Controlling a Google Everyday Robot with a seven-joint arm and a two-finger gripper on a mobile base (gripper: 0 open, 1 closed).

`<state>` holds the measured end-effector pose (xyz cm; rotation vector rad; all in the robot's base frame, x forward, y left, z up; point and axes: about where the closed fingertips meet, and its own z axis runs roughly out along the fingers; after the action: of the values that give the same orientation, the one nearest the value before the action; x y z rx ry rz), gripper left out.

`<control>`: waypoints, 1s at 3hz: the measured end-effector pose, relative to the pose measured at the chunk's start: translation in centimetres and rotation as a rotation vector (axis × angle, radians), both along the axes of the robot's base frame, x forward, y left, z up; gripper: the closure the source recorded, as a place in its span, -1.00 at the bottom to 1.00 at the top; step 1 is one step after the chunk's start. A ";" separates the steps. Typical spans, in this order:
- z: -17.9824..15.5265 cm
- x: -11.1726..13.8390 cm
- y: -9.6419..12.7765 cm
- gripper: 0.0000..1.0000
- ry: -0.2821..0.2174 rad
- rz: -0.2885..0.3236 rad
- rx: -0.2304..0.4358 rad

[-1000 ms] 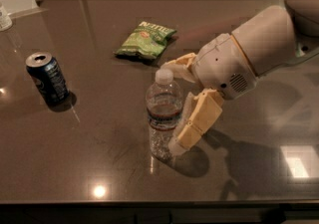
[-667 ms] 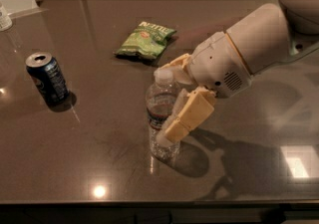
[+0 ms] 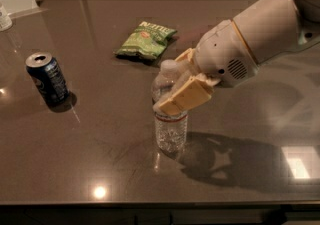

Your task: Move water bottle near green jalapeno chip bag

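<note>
At frame centre the tool [image 3: 168,87] was closing around the upright water bottle [image 3: 171,130] above its red label band. The green jalapeno chip bag [image 3: 145,42] lay apart, up-left on the surface [image 3: 100,149], its white lettering unreadable.

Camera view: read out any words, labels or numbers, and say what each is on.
On the green jalapeno chip bag: white lettering, too blurred to read.
On the soda can: markings too blurred to read.
On the water bottle: label band, nothing legible; the gripper is closing around its upper part.
</note>
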<state>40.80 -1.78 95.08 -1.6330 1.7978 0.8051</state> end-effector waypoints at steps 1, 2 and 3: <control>1.6 3.6 -1.4 0.76 -0.035 -0.084 -0.017; 4.0 8.3 -2.6 1.00 -0.097 -0.159 -0.002; 6.3 13.2 -2.5 1.00 -0.157 -0.208 0.041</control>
<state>54.04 -4.26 101.42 -1.4134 1.7913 0.5997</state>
